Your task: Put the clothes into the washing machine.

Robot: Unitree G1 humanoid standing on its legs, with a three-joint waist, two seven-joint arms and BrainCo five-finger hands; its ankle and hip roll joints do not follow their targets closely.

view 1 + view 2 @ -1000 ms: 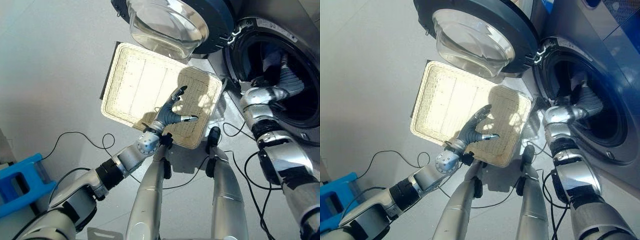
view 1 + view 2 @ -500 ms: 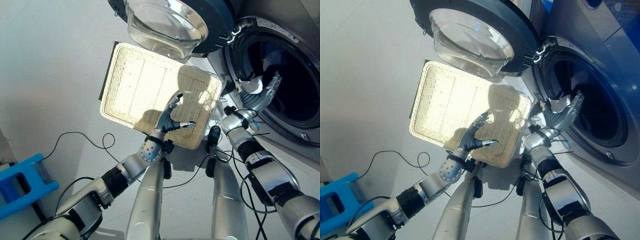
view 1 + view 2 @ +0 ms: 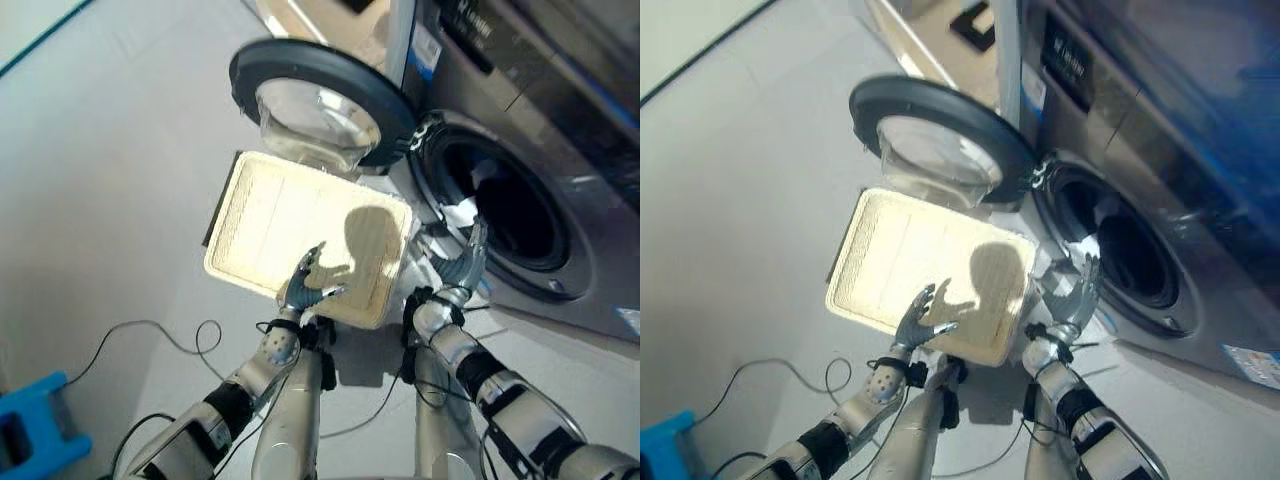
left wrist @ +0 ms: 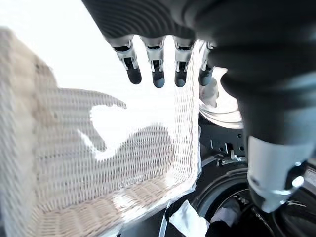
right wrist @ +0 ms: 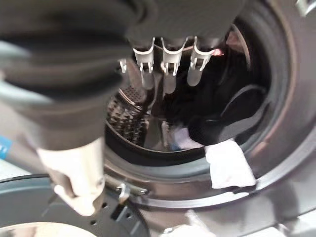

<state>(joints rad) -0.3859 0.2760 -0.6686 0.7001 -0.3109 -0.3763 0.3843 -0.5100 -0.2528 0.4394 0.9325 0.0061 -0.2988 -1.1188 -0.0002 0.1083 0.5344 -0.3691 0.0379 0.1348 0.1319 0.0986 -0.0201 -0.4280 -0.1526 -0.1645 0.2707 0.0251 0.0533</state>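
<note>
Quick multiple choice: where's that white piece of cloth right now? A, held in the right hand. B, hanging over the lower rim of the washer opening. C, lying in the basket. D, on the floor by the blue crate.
B: the white cloth lies draped over the lower rim of the washer opening, while the basket holds nothing and the right hand is open in front of the drum.

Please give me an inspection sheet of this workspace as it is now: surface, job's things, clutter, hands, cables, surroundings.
Surface: grey floor.
Job's things: wicker basket on floor, nothing inside; washing machine door open; clothes in drum, white cloth over the rim.
Clutter: blue crate on the floor.
Hands: left hand open over basket; right hand open at drum opening.
Cables: thin black cable looped on the floor at the left.
Surroundings: open pale box or cabinet behind the washer door.
</note>
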